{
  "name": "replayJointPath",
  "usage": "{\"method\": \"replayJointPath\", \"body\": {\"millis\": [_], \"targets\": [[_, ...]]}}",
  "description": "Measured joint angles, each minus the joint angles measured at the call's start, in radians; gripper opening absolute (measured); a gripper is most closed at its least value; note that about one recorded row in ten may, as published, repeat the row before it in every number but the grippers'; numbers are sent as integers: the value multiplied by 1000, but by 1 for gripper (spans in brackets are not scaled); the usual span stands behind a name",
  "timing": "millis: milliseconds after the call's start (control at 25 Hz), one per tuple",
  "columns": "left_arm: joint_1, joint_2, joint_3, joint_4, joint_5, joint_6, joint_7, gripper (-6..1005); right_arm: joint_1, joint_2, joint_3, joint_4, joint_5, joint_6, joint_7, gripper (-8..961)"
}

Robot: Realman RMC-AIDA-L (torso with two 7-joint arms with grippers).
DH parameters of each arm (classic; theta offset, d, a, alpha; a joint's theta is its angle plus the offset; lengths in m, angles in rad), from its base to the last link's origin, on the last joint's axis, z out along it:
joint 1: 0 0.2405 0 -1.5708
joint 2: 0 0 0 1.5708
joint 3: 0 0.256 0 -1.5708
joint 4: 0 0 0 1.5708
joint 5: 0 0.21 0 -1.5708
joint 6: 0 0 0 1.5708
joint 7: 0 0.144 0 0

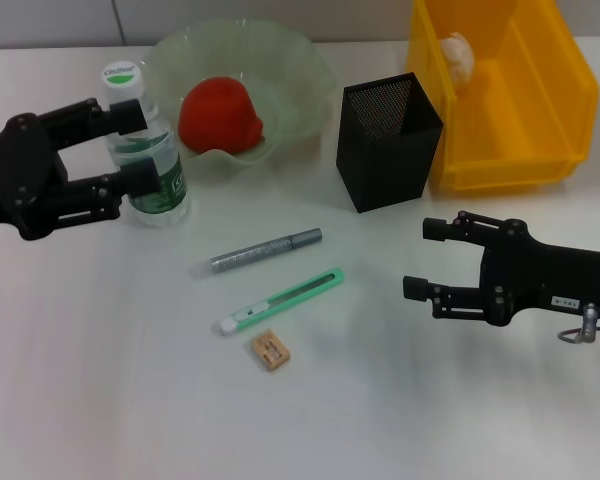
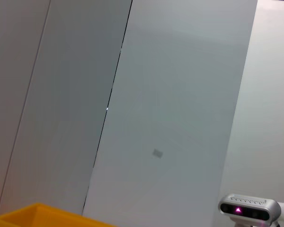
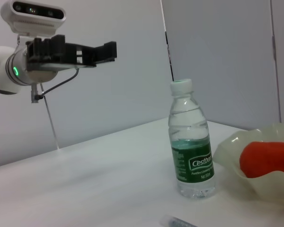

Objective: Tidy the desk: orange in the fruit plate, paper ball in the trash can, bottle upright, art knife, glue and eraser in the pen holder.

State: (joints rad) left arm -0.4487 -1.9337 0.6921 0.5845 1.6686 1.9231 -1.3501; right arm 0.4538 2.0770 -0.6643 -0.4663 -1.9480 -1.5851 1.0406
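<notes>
The knife [image 1: 281, 301], lying slantwise left of the open, empty right gripper [image 1: 421, 259], is nearer it than the open left gripper [image 1: 140, 147].

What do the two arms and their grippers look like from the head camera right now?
Both are matte black with boxy, angular bodies and two long parallel jaws. The left gripper shows round black screw bosses along its linkage. The right gripper has square blocks at the jaw ends, a small white label on its body and a metal ring hanging underneath. In the right wrist view the left arm's wrist is white with a green light.
</notes>
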Motion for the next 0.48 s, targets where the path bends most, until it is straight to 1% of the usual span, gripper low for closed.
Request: {"method": "replayJointPath", "body": {"millis": [240, 400, 480], "targets": [[28, 0, -5, 17, 46, -15, 39, 786, 5, 0, 0, -2, 0, -3, 6, 822], [46, 0, -9, 22, 110, -27, 90, 786, 10, -1, 1, -8, 2, -11, 16, 821], [62, -4, -10, 18, 155, -42, 136, 786, 15, -4, 3, -9, 8, -14, 24, 821]]}}
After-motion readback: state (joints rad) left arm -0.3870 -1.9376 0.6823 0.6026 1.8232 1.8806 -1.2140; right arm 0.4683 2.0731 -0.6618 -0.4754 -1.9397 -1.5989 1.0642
